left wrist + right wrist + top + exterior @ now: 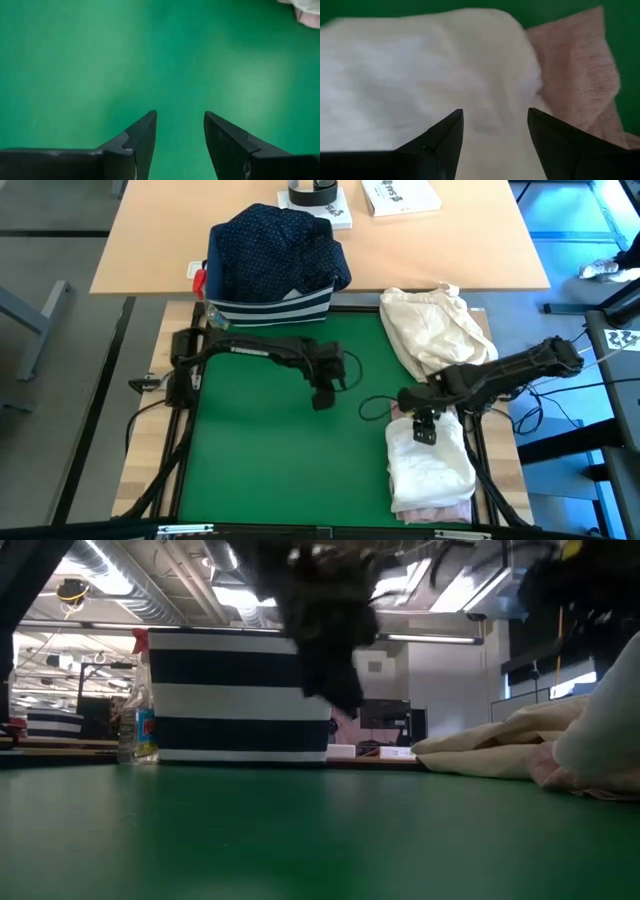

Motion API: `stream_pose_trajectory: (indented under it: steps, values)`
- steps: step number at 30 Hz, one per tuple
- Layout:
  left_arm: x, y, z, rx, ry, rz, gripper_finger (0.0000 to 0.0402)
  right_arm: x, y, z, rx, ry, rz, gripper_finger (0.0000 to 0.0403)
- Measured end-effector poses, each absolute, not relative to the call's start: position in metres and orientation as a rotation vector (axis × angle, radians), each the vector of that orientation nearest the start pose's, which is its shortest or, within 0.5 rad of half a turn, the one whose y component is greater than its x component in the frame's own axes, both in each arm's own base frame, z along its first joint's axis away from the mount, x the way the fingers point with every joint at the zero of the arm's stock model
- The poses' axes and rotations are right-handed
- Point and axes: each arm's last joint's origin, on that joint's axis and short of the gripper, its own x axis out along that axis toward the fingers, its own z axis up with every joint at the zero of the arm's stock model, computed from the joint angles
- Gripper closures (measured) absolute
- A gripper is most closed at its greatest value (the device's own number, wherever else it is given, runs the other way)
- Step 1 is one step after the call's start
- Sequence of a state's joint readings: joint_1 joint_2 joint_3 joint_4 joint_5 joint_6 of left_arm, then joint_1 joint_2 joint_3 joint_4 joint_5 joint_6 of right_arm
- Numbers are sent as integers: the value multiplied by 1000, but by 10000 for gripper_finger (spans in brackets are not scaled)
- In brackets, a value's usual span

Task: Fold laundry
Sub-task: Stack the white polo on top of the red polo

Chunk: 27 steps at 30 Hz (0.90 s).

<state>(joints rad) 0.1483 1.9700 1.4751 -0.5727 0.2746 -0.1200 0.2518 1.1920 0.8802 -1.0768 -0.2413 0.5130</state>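
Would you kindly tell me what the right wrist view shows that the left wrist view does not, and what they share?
Only the right wrist view: the white shirt filling most of the picture, lying over the pale pink top, with the open right end effector above them. Only the left wrist view: the open left end effector over bare green mat, nothing between its fingers. Both share: green mat, a pair of dark spread fingers, and some pale cloth, just a corner in the left wrist view.
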Motion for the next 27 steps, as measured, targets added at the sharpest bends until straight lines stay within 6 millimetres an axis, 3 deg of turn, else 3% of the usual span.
stream_pose_trajectory:
  steps: [4,10,19,23,27]
  values:
    - [384,70,167,-418,1025,-97,243,185,40,221,340,1494,80,183]
    - [367,82,148,-502,1010,-110,243,182,36,205,363,1544,176,183]
    - [376,84,153,-515,889,-106,243,168,33,174,325,1635,150,193]
    - [378,84,155,-518,860,-104,243,166,33,171,324,1643,179,252]
    - [378,84,154,-507,860,-104,243,170,34,179,348,1629,186,365]
